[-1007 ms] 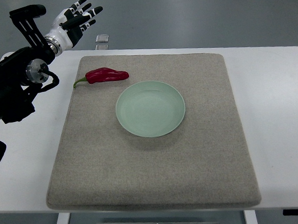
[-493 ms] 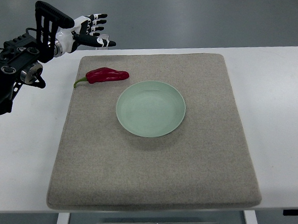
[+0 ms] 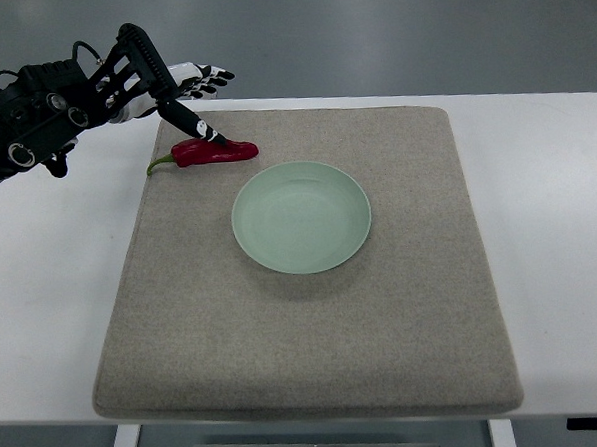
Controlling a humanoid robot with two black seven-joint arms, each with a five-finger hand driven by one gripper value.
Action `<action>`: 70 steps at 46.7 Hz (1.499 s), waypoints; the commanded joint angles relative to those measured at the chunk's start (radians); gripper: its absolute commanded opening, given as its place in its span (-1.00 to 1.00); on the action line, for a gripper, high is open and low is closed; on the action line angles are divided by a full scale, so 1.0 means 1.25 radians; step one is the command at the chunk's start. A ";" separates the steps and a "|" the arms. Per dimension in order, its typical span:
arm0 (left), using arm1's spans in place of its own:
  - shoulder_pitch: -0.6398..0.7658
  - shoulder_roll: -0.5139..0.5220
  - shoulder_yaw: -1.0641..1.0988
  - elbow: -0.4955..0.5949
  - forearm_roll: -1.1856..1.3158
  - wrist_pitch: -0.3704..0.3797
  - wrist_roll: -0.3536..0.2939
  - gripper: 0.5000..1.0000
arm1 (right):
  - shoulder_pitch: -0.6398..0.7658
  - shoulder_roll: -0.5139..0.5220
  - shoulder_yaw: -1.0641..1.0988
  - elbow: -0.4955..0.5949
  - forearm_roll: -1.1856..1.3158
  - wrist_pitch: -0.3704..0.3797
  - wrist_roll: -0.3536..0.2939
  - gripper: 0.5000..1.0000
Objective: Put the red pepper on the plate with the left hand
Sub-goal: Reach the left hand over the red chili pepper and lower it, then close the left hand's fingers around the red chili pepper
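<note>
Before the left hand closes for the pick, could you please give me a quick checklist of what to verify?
1. Red pepper reachable, lying on the mat up-left of the plate: ok.
2. Left hand over the pepper, fingers spread, one fingertip at its top edge: ok.
3. Pepper actually grasped: not ok, nothing held yet.
4. Plate empty and ready to receive: ok.
5. Path from pepper to plate free of other things: ok.
6. Fingertip touching the pepper or just above it: cannot tell.
</note>
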 commanded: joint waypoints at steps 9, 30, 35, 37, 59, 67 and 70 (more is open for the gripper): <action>-0.021 -0.001 0.091 0.001 0.010 0.018 -0.001 0.89 | 0.000 0.000 0.000 0.000 0.000 0.000 0.000 0.73; -0.018 -0.036 0.140 0.024 0.013 0.045 -0.003 0.93 | 0.000 0.000 0.000 0.000 0.000 0.000 0.000 0.73; -0.020 -0.047 0.163 0.025 0.013 0.048 -0.006 0.93 | 0.000 0.000 0.000 0.000 0.000 0.000 0.000 0.73; -0.020 -0.049 0.165 0.027 0.014 0.048 -0.010 0.93 | 0.000 0.000 0.000 0.000 0.000 0.000 0.000 0.73; -0.013 -0.051 0.166 0.027 0.060 0.096 -0.054 0.89 | 0.000 0.000 0.000 0.000 0.000 0.000 0.000 0.73; -0.011 -0.052 0.166 0.026 0.069 0.091 -0.054 0.76 | 0.000 0.000 0.000 0.000 0.000 0.000 0.000 0.73; -0.011 -0.052 0.167 0.026 0.071 0.088 -0.054 0.70 | 0.000 0.000 0.000 0.000 0.000 0.000 0.000 0.73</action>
